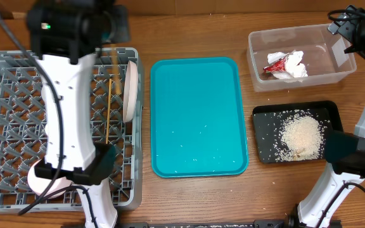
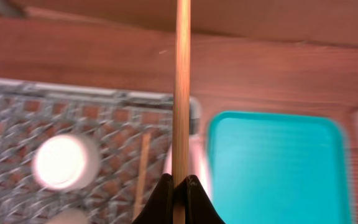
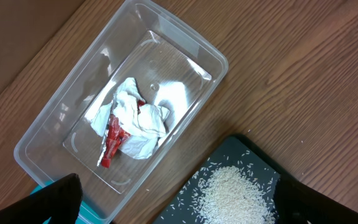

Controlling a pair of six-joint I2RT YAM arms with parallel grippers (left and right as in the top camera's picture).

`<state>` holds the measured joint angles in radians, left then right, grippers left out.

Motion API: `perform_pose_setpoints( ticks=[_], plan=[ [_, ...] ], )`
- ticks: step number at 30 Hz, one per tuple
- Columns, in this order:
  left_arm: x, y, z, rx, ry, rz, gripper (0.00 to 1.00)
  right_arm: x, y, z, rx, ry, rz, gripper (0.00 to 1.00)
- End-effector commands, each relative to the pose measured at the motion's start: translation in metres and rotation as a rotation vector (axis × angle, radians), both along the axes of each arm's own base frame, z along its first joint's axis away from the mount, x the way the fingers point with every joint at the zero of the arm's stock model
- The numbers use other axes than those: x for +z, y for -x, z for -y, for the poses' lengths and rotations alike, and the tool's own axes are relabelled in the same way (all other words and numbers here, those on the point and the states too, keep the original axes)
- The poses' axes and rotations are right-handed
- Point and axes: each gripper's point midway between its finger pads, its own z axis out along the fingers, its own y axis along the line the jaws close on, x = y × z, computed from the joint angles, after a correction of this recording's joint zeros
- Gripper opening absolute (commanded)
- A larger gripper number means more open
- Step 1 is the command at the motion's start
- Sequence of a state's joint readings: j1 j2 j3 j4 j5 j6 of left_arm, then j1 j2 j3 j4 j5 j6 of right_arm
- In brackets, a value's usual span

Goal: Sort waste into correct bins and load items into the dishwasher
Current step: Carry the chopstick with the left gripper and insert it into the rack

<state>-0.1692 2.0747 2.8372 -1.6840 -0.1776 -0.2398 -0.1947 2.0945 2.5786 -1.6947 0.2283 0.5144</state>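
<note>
The left arm's bulk covers a good part of the grey dish rack (image 1: 5,95), which sits just left of the teal serving tray (image 1: 198,101). From overhead its end effector is hidden under the arm. The left wrist view fills that in, though blurred: the left end effector (image 2: 180,186) is pinched tight on one wooden chopstick (image 2: 182,81), which runs straight up the frame over the rack's side nearest the tray. A second chopstick (image 1: 109,120) lies in the rack, and a white plate (image 1: 130,92) stands on edge on the rack's tray side. A white round dish (image 1: 43,180) on the rack's side far from the tray is half under the arm, and I cannot tell which kind it is.

Right of the tray, the clear tub (image 1: 253,60) holds the crumpled napkin (image 1: 293,63) with the red wrapper (image 1: 273,67) touching it. The black tray (image 1: 266,121) holds the rice (image 1: 301,134). The teal tray is empty. In the right wrist view the right end effector (image 3: 176,186) is spread wide and empty, its fingers cut off at the bottom corners, over the tabletop (image 3: 291,62) between tub and black tray.
</note>
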Motion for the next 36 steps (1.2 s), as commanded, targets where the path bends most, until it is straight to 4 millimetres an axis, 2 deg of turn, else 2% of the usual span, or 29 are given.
perform_pose_setpoints(
  ticks=[1, 7, 12, 16, 20, 22, 24, 28, 29, 30, 31, 32, 36],
  plan=[
    [-0.037, -0.004, -0.023, -0.011, -0.091, -0.135, 0.04, 0.015, 0.004, 0.002, 0.0, 0.019, 0.035, 1.0],
    [-0.117, 0.003, -0.052, 0.047, -0.188, -0.396, 0.04, 0.015, 0.004, 0.002, 0.0, 0.019, 0.035, 1.0],
    [-0.171, -0.004, -0.058, 0.058, -0.203, -0.479, 0.04, 0.015, 0.004, 0.002, 0.0, 0.019, 0.035, 1.0],
    [-0.202, -0.009, -0.059, 0.058, -0.206, -0.499, 0.04, 0.015, 0.004, 0.002, 0.0, 0.019, 0.035, 1.0],
    [-0.215, -0.013, -0.06, 0.061, -0.215, -0.494, 0.08, 0.015, 0.004, 0.002, 0.0, 0.019, 0.035, 1.0],
    [-0.216, -0.013, -0.064, 0.07, -0.232, -0.491, 0.1, 0.015, 0.004, 0.002, 0.0, 0.019, 0.035, 1.0],
    [-0.215, -0.014, -0.066, 0.076, -0.246, -0.488, 0.2, 0.015, 0.004, 0.002, 0.0, 0.019, 0.035, 1.0],
    [-0.215, -0.011, -0.067, 0.078, -0.254, -0.5, 0.21, 0.015, 0.004, 0.002, 0.0, 0.019, 0.035, 1.0],
    [-0.215, -0.01, -0.067, 0.077, -0.255, -0.504, 0.25, 0.015, 0.004, 0.002, 0.0, 0.019, 0.035, 1.0],
    [-0.215, -0.009, -0.067, 0.077, -0.256, -0.509, 0.34, 0.015, 0.004, 0.002, 0.0, 0.019, 0.035, 1.0],
    [-0.215, -0.008, -0.068, 0.076, -0.256, -0.514, 0.52, 0.015, 0.004, 0.002, -0.001, 0.019, 0.035, 1.0],
    [-0.216, -0.007, -0.068, 0.076, -0.257, -0.519, 0.57, 0.015, 0.004, 0.002, 0.0, 0.019, 0.035, 1.0],
    [-0.214, 0.002, -0.068, 0.075, -0.259, -0.553, 0.56, 0.015, 0.004, 0.002, 0.0, 0.019, 0.035, 1.0]
  ],
)
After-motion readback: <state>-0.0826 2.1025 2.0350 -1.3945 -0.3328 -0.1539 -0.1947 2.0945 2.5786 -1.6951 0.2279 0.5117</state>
